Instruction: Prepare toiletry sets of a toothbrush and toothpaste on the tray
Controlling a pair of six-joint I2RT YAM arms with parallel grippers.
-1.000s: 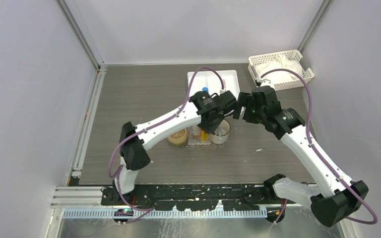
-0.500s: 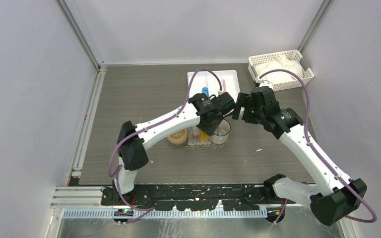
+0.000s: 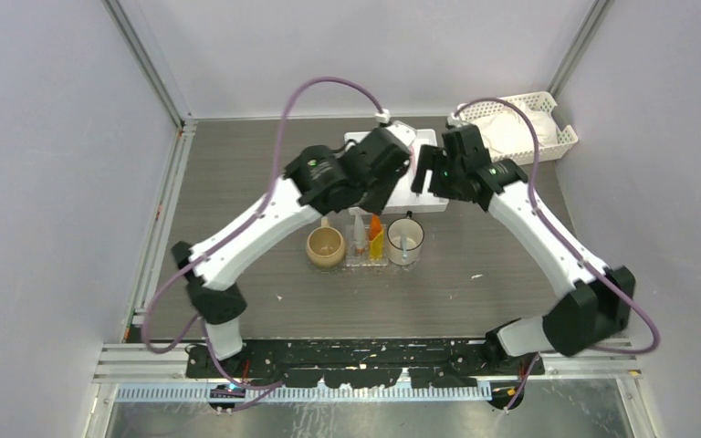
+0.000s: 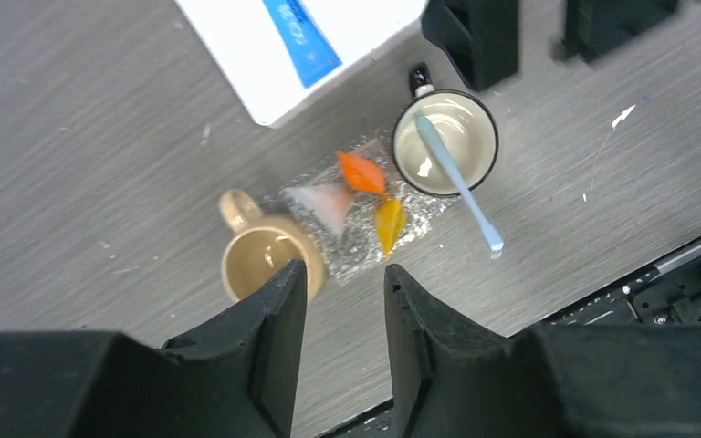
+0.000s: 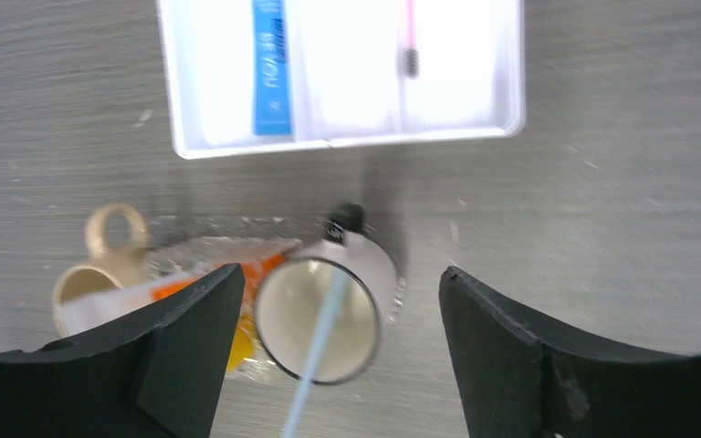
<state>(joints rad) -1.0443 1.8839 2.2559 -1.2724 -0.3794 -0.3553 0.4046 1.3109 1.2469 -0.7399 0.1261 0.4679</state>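
The clear tray (image 4: pixel 356 260) lies between a beige mug (image 4: pixel 260 260) and a white mug (image 4: pixel 445 141). On it lie an orange toothpaste tube (image 4: pixel 362 172), a yellow one (image 4: pixel 389 224) and a pale whitish piece (image 4: pixel 324 203). A light blue toothbrush (image 4: pixel 461 187) leans in the white mug. My left gripper (image 4: pixel 344 271) hangs high above the tray, open and empty. Beside it, my right gripper (image 5: pixel 340 272) is wide open and empty above the white mug (image 5: pixel 324 319). A blue toothpaste tube (image 5: pixel 271 68) and a pink toothbrush (image 5: pixel 410 46) lie in the white compartmented tray (image 5: pixel 338 141).
A white slotted basket (image 3: pixel 517 128) holding white cloth stands at the back right. The two wrists hang close together over the compartmented tray (image 3: pixel 354 140) in the top view. Metal rails run along the table's left and near edges.
My left gripper has opened and risen from the clear tray toward the back, leaving the tubes on it. My right gripper has also shifted back.
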